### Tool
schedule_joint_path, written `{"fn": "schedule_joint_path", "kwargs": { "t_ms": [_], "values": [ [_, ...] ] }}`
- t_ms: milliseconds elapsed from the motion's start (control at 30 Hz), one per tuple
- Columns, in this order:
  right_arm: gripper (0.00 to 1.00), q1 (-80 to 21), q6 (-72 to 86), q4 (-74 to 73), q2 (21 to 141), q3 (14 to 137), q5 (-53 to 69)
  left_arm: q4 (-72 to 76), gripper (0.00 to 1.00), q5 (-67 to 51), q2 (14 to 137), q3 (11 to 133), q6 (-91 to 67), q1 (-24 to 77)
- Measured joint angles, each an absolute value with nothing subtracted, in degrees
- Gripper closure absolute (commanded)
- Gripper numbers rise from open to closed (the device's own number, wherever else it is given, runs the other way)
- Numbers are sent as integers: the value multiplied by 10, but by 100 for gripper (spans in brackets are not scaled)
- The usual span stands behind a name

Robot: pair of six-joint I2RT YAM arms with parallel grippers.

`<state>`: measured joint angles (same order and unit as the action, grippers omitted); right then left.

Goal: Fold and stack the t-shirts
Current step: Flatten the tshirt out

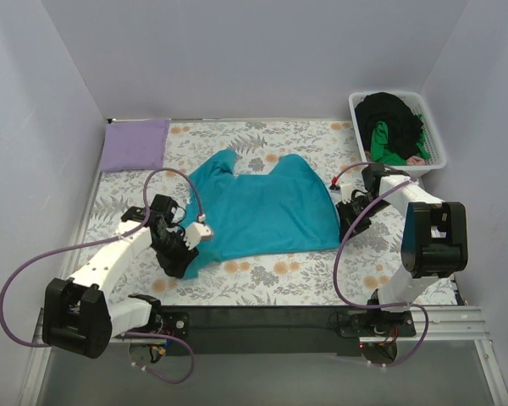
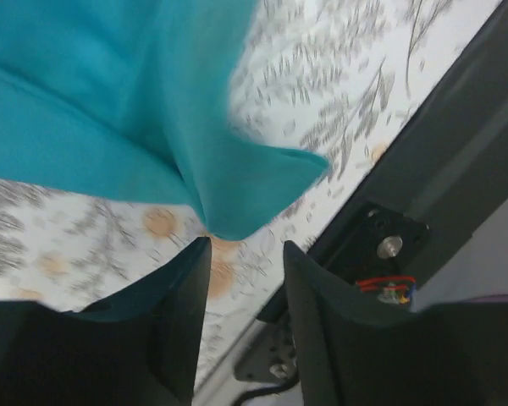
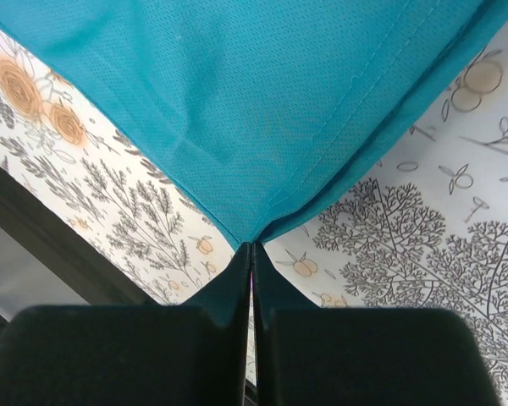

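Note:
A teal t-shirt (image 1: 267, 207) lies spread in the middle of the floral table cloth (image 1: 279, 275). My left gripper (image 1: 186, 252) is at its near left corner. In the left wrist view the jaws (image 2: 245, 247) stand apart, and the teal corner (image 2: 233, 216) hangs just beyond the fingertips, not between them. My right gripper (image 1: 345, 216) is at the shirt's right edge, shut on a teal corner (image 3: 245, 127) that fans out from its tips (image 3: 251, 247). A folded lavender t-shirt (image 1: 135, 144) lies at the back left. Black (image 1: 389, 114) and green (image 1: 391, 150) t-shirts fill the basket.
The white slatted basket (image 1: 437, 139) stands at the back right corner. A black rail (image 1: 262, 320) runs along the table's near edge, close under my left gripper in the left wrist view (image 2: 457, 161). Walls close in the table on three sides.

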<state>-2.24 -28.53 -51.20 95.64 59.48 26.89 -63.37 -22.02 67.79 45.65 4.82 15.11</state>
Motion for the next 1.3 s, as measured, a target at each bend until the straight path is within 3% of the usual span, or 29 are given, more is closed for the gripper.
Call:
{"fn": "schedule_joint_path", "kwargs": {
  "t_ms": [33, 67, 100, 267, 400, 533, 733, 767, 800, 833, 933, 1133, 1300],
  "values": [
    [99, -23, -290, -514, 954, 592, 265, -644, 47, -207, 672, 434, 59, 151],
    [99, -23, -295, -517, 952, 589, 260, -652, 28, -194, 667, 416, 67, 151],
    [99, -22, -300, -520, 949, 585, 255, -656, 27, -181, 660, 404, 75, 151],
    [99, -22, -315, -529, 945, 578, 241, -660, 27, -161, 645, 409, 74, 140],
    [99, -22, -326, -535, 944, 571, 237, -656, 35, -192, 667, 470, 49, 136],
    [99, -23, -343, -549, 932, 562, 230, -620, 40, -230, 733, 543, 3, 136],
    [99, -23, -385, -565, 900, 525, 194, -510, 39, -222, 866, 577, -97, 136],
    [95, -23, -393, -572, 899, 520, 187, -493, 39, -219, 886, 578, -110, 136],
    [79, -23, -399, -583, 899, 518, 179, -480, 39, -217, 901, 579, -123, 136],
    [72, -22, -402, -593, 899, 520, 176, -468, 39, -215, 916, 581, -134, 136],
    [65, -9, -416, -628, 899, 567, 179, -446, 39, -211, 950, 597, -163, 136],
    [72, 18, -416, -640, 898, 733, 212, -462, 37, -227, 945, 650, -161, 135],
    [72, 14, -436, -648, 873, 685, 225, -549, 36, -264, 866, 646, -88, 135]
  ]
}}
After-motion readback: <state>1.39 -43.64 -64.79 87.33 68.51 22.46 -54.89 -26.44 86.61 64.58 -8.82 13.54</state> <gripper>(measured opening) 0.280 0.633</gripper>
